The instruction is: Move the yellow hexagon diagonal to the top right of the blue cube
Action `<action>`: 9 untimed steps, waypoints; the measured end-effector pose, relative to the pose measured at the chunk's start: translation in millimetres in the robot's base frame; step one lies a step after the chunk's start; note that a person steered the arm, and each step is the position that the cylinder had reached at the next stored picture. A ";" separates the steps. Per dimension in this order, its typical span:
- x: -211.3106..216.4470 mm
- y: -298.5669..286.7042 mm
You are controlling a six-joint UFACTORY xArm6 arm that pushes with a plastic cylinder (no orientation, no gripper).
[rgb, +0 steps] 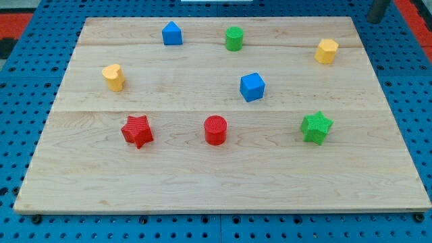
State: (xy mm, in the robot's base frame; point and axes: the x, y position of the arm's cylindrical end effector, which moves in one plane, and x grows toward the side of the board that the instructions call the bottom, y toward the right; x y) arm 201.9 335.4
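Observation:
The yellow hexagon (327,50) sits near the board's top right. The blue cube (252,86) sits near the middle, to the lower left of the hexagon, with bare wood between them. My tip (372,20) shows at the view's top right, just off the board's top right corner, above and to the right of the yellow hexagon. It touches no block.
On the wooden board (223,182) also lie a blue house-shaped block (172,33), a green cylinder (233,38), a yellow heart (113,77), a red star (137,130), a red cylinder (215,129) and a green star (316,127). Blue pegboard (20,81) surrounds the board.

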 end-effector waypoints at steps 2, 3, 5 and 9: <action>36.0 -36.8; 53.8 -39.5; 64.3 -118.8; 64.2 -169.2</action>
State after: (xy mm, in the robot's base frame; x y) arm 266.2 166.2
